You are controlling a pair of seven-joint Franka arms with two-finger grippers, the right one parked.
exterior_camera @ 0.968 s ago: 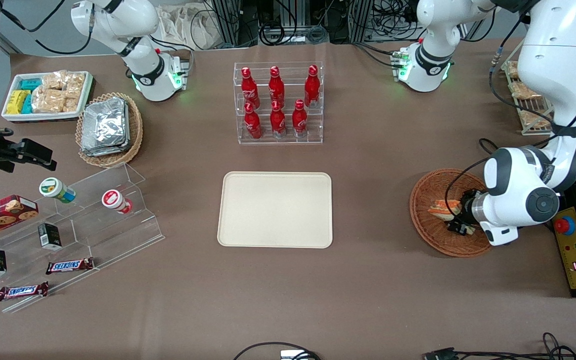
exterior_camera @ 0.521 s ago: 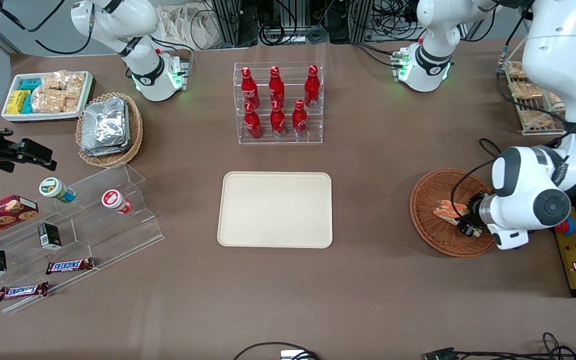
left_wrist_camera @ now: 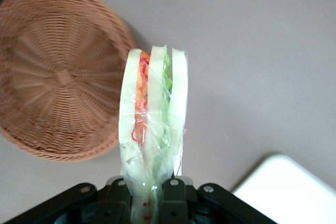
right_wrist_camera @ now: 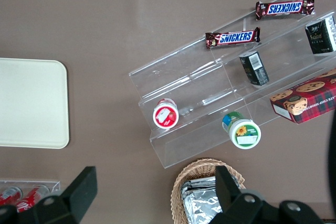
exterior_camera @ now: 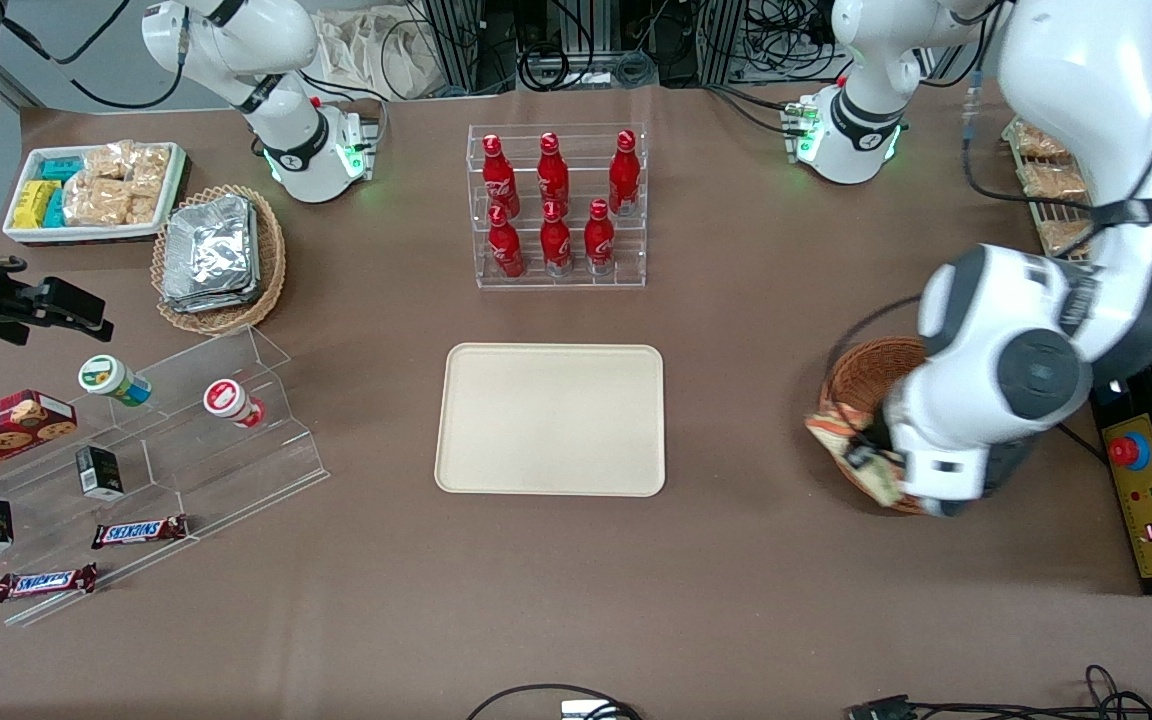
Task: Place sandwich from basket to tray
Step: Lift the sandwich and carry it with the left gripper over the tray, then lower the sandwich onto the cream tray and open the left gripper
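Front camera looks down over the whole tabletop (exterior_camera: 736, 600); both wrist cameras, closer, share its tray (exterior_camera: 551, 420).

The gripper (exterior_camera: 861, 462) holds the sandwich (exterior_camera: 848, 450) above the basket (exterior_camera: 861, 375).

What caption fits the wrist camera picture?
Gripper shut on the wrapped sandwich, lifted clear of the empty basket.

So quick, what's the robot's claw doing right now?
Gripper: shut on the sandwich, lifted above the basket, which is empty.
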